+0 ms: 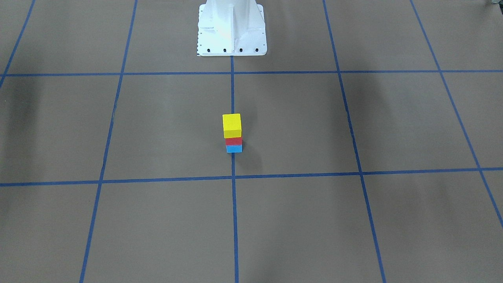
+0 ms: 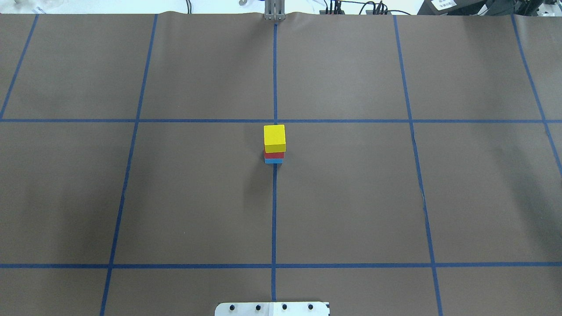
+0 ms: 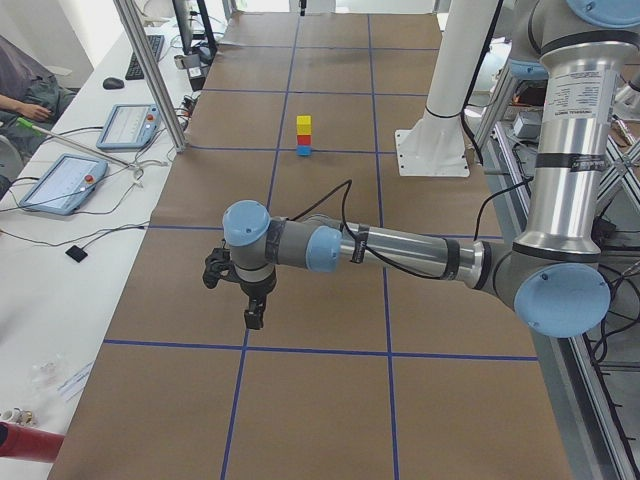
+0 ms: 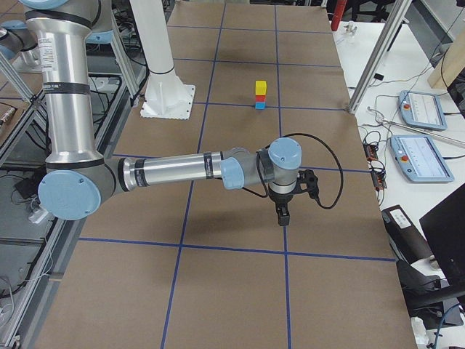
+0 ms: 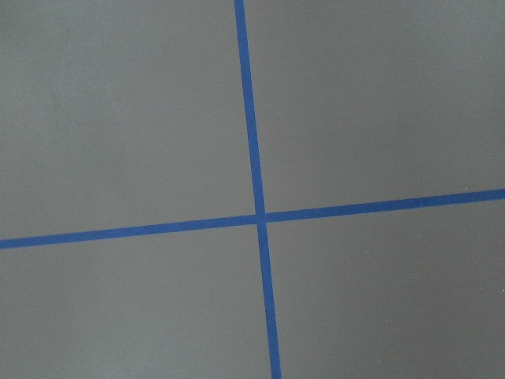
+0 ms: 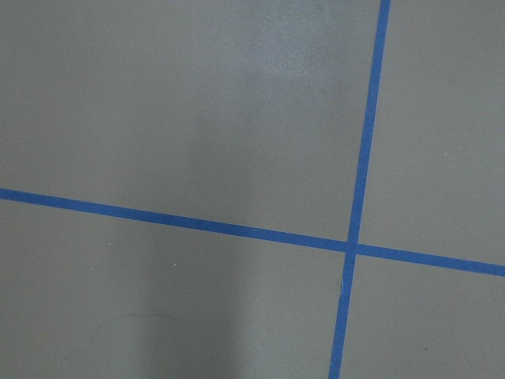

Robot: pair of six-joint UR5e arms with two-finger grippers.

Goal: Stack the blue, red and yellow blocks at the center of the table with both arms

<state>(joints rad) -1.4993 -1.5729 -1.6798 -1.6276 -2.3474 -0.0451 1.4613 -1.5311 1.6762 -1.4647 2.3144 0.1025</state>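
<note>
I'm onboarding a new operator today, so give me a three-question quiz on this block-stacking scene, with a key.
1. Multiple choice: which block tops the stack? A) blue block B) red block C) yellow block
2. True or false: the left gripper is touching the stack.
3. Fill in: the blue block sits on a strip of ____ tape running down the table's middle.

Key: 1. C, with the red block beneath it and blue at the bottom. 2. False; both it and the right gripper hang over bare table far from the stack. 3. Blue.
</note>
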